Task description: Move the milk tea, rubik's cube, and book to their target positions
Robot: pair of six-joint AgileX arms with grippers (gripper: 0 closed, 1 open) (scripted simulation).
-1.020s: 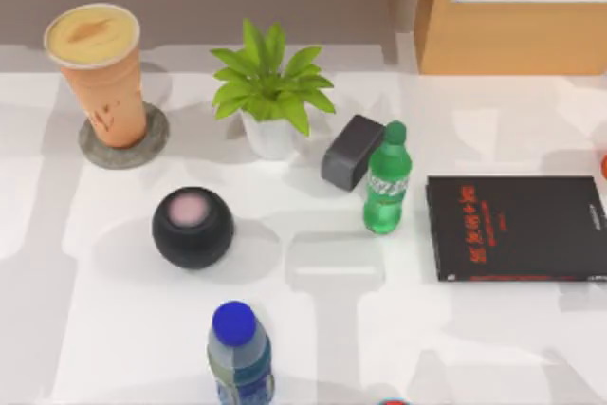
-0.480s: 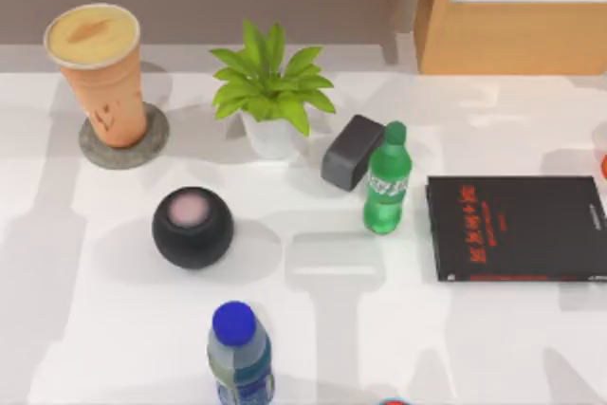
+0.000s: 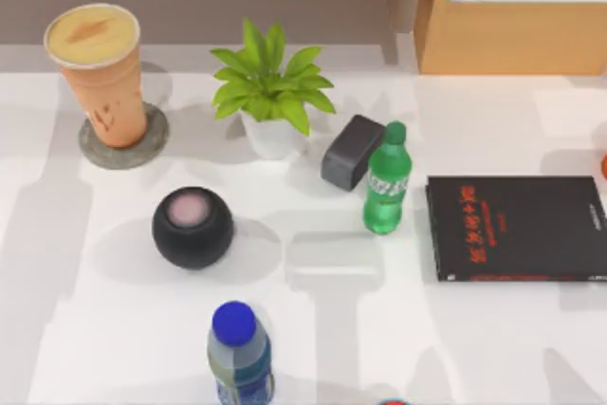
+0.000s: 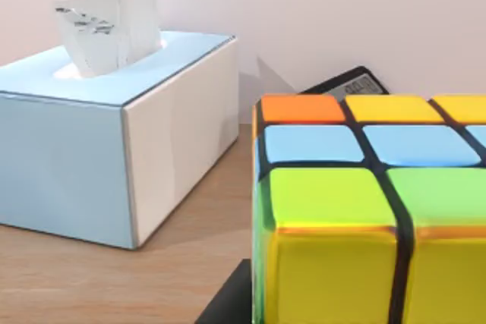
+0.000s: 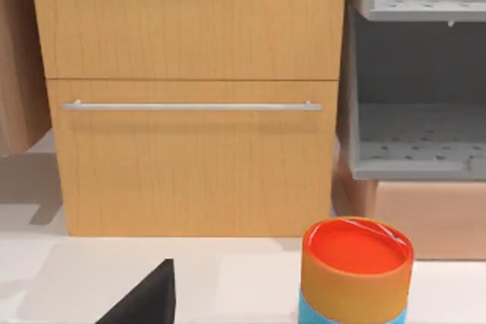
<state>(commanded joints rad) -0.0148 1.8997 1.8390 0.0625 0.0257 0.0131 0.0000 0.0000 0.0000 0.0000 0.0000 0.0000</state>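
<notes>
The milk tea [image 3: 98,71], a tall orange-brown cup with a creamy yellow top, stands upright on a round grey coaster [image 3: 142,146] at the table's back left. The rubik's cube [image 4: 372,218] sits very close in the left wrist view on a wooden surface, showing orange, blue, yellow and green squares with black lines. Beside it stands a light-blue tissue box [image 4: 114,127]. The book is in view.
On the white table stand a potted plant [image 3: 270,92], a black round speaker [image 3: 193,226], a dark box [image 3: 351,151], a green bottle [image 3: 387,187], a blue-capped bottle [image 3: 239,358] and a thin black book [image 3: 517,227]. An orange-topped can [image 5: 357,271] stands before a wooden drawer cabinet [image 5: 190,96].
Faint shadows on the table shift slightly at the left and right edges. No object has moved.
</notes>
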